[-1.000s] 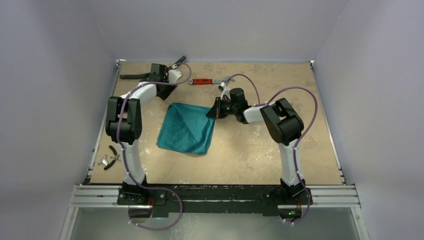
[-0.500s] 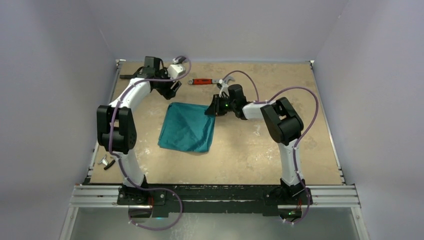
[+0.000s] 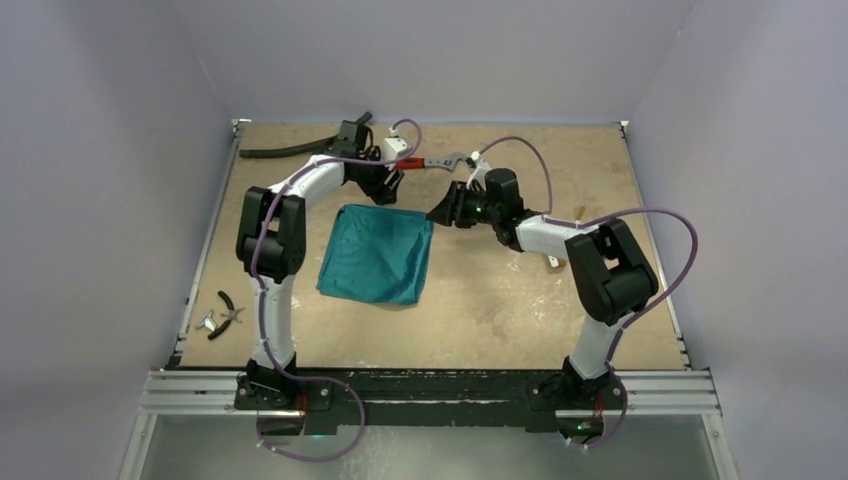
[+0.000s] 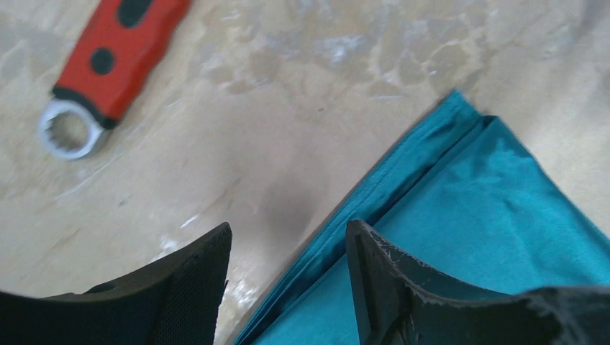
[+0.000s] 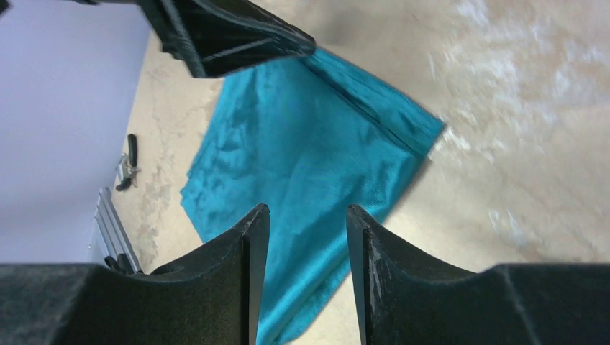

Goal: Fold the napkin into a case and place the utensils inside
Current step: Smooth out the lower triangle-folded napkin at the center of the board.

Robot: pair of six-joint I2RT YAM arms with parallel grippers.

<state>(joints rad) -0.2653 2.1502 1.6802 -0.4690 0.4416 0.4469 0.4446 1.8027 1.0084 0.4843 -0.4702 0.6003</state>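
Between lilac walls (image 3: pixel 110 150), tan table (image 3: pixel 520 300), teal napkin (image 3: pixel 378 255)

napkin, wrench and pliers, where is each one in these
napkin (image 3: pixel 375 255), top external view, middle of the cloth
wrench (image 4: pixel 119 50), left wrist view, red handle
pliers (image 3: pixel 228 312), top external view, black handles

The napkin (image 4: pixel 460 215) fills the lower right, teal and smooth, its layered folded edge running on a slant up to a pointed corner. The left gripper (image 4: pixel 288 230) hangs over that edge with its black fingers (image 4: pixel 194 287) apart and nothing between them (whether they touch the cloth cannot be told). Well away from the napkin's corner, on the bare side of the mottled tan table (image 4: pixel 324 72), lies a red-handled wrench (image 4: pixel 108 65), its metal ring end pointing away from the cloth.
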